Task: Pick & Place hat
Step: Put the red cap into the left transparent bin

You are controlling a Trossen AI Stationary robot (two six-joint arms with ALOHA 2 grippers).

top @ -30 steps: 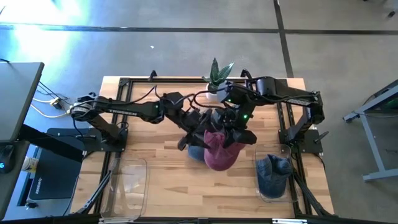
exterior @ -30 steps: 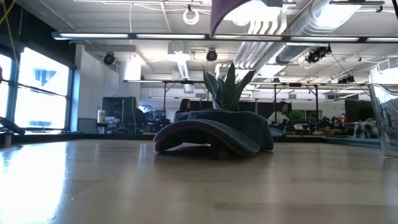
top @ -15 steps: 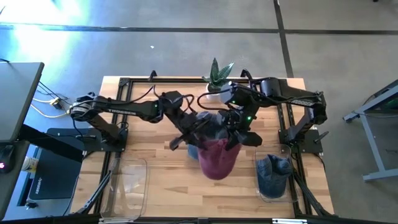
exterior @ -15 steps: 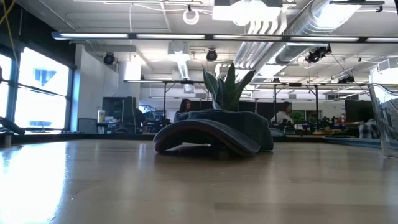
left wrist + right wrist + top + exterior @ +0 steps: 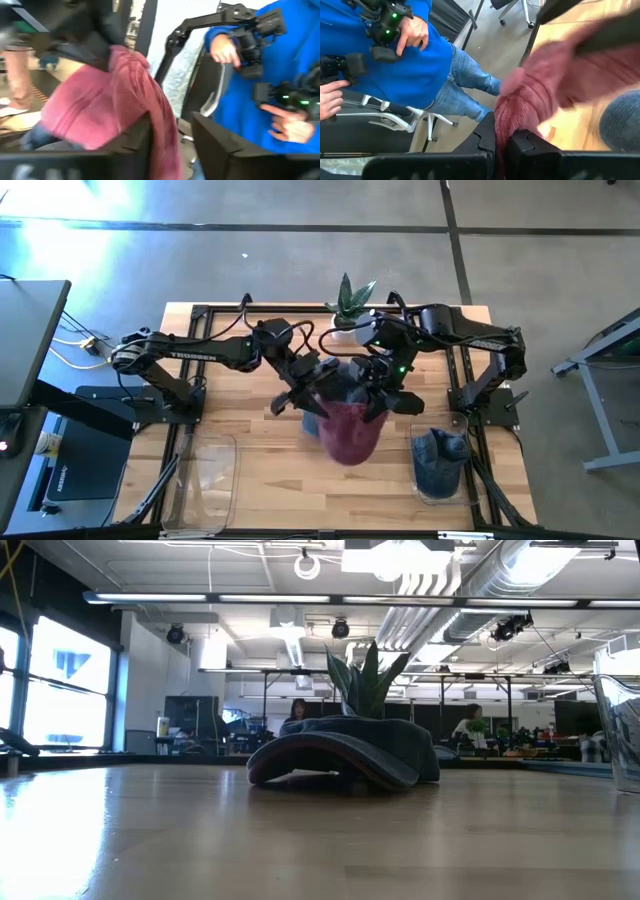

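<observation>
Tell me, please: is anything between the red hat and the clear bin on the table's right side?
Nothing visible blocks the way. The red hat hangs above the table, pinched by the right gripper. The clear bin already holds a grey-blue hat.

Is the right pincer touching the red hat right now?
Touching. The right wrist view shows the right pincer shut with a fold of the red hat pinched between its fingers.

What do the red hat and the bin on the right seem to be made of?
The red hat looks like soft ribbed knit or velvety cloth: it folds and hangs limp from the right gripper. The bin seems clear glossy plastic; the wood table shows through.
</observation>
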